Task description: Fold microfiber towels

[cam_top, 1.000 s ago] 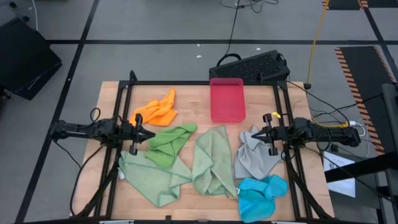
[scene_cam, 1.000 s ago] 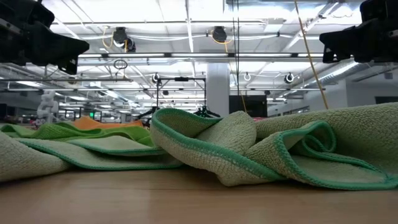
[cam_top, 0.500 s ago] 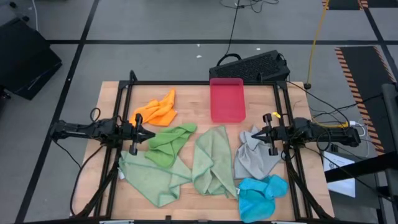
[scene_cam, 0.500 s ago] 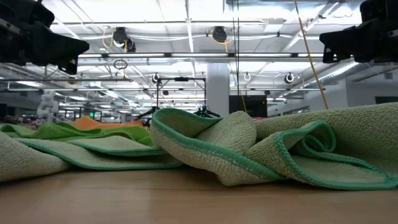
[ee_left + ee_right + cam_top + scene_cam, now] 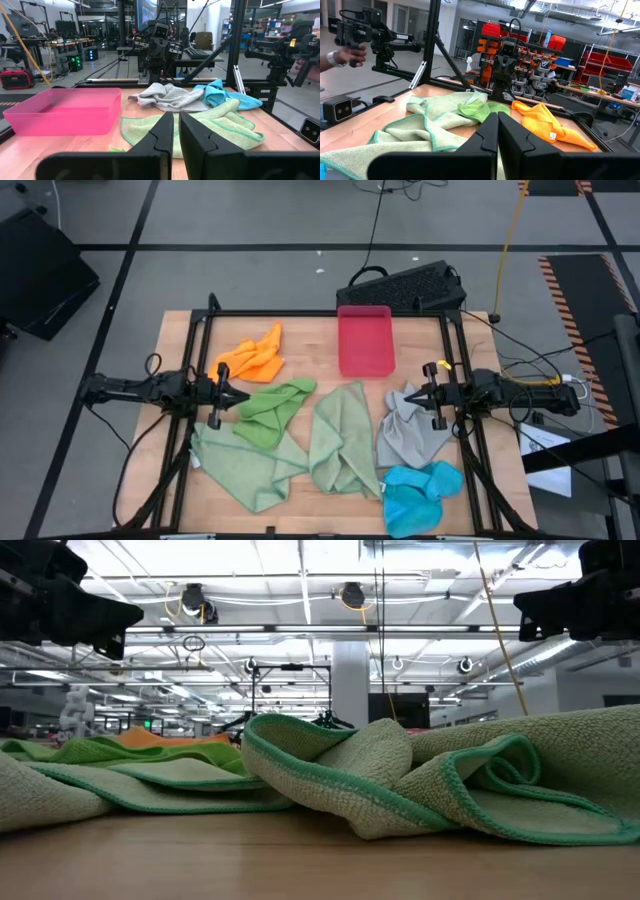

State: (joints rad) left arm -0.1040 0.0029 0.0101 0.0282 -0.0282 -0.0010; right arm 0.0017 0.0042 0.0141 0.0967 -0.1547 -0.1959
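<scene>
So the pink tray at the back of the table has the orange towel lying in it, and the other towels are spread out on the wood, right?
Not quite. The pink tray holds nothing; the orange towel lies on the wood apart from it, toward the left arm's side. The high view shows this, and the left wrist view also shows the tray bare inside. The other towels are indeed spread out on the wood.
</scene>
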